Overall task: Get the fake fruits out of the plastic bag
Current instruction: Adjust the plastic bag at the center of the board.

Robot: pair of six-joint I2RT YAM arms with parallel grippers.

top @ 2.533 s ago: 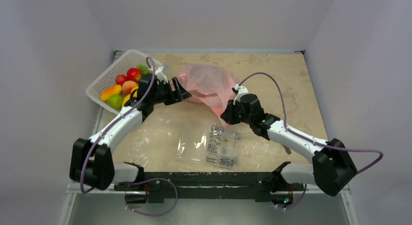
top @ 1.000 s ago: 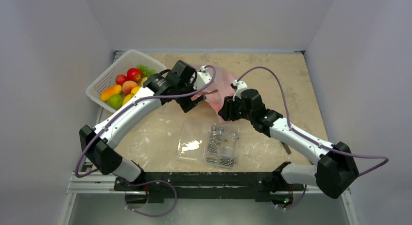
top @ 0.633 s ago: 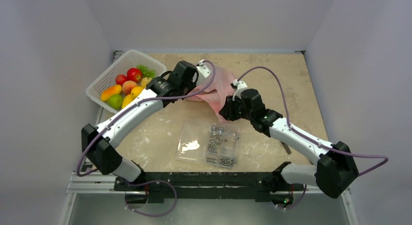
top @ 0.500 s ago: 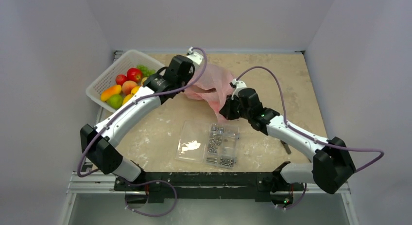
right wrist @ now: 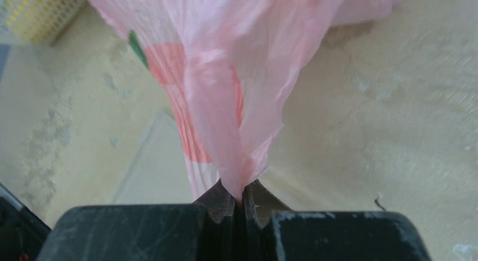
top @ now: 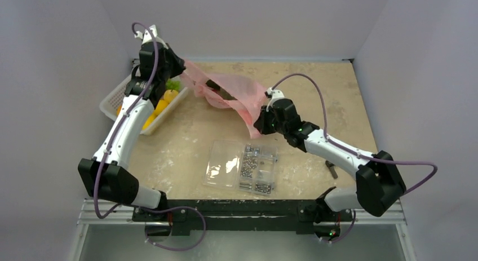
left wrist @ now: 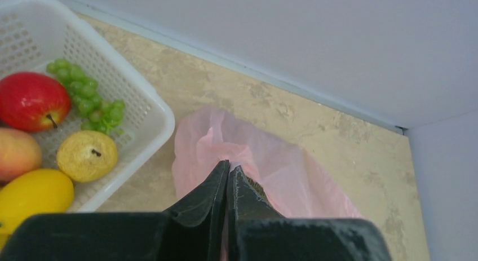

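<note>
1. Plastic bag (top: 248, 94): pink, thin and crinkly. It is stretched between the two arms over the far middle of the bench (top: 321, 86). The far-left end is highest and the middle sags. I cannot tell whether the sag touches the bench.
2. Left arm (top: 125, 128) reaches up at the far-left corner, above the basket. The left jaws are pressed together, pinching the bag's upper edge. In the wrist view pink film spills out on both sides of the tips.
3. Right arm (top: 332, 151) stretches toward the bench centre. The right jaws are clamped tight on a gathered fold at the bag's near-right end, and the film fans out from that pinch.
4. Melon (top: 221, 91): a dark grey-green rounded shape inside the bag, in the sagging middle.
5. White basket (top: 113, 100) sits at the far-left edge of the bench, just beside the bag. It holds a red apple (left wrist: 31, 100), green grapes (left wrist: 84, 94), a yellow pear (left wrist: 87, 155) and a peach (left wrist: 16, 154).
6. Clear case of screws (top: 243, 166) lies flat near the middle of the bench, closer to the arm bases than the bag and apart from it.
</note>
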